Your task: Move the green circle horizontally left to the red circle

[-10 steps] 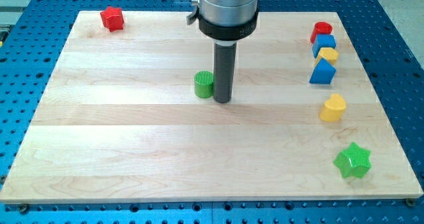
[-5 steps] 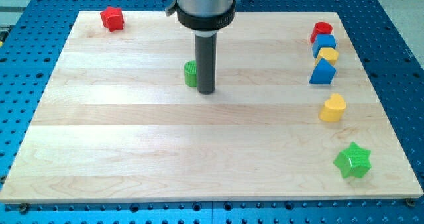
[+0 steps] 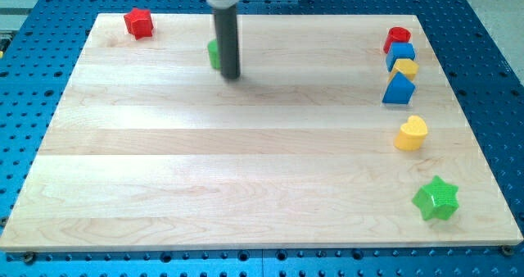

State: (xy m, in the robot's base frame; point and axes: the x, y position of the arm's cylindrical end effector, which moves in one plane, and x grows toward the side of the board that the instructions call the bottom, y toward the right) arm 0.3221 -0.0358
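The green circle (image 3: 213, 54) is a small green cylinder near the view's top, left of centre, mostly hidden behind my dark rod. My tip (image 3: 231, 75) rests on the board touching the cylinder's right side. The red circle (image 3: 398, 35) sits at the view's top right, at the head of a column of blocks. The green circle is far to the view's left of the red circle, at a slightly lower height in the view.
A red star (image 3: 139, 22) lies at the top left corner. Below the red circle stand a blue cube (image 3: 401, 52), a yellow block (image 3: 404, 67), a blue triangle (image 3: 399, 88), a yellow heart (image 3: 411, 133) and a green star (image 3: 435, 198).
My tip has moved up and to the view's left, pushing the green circle with it from the board's middle toward the top edge.
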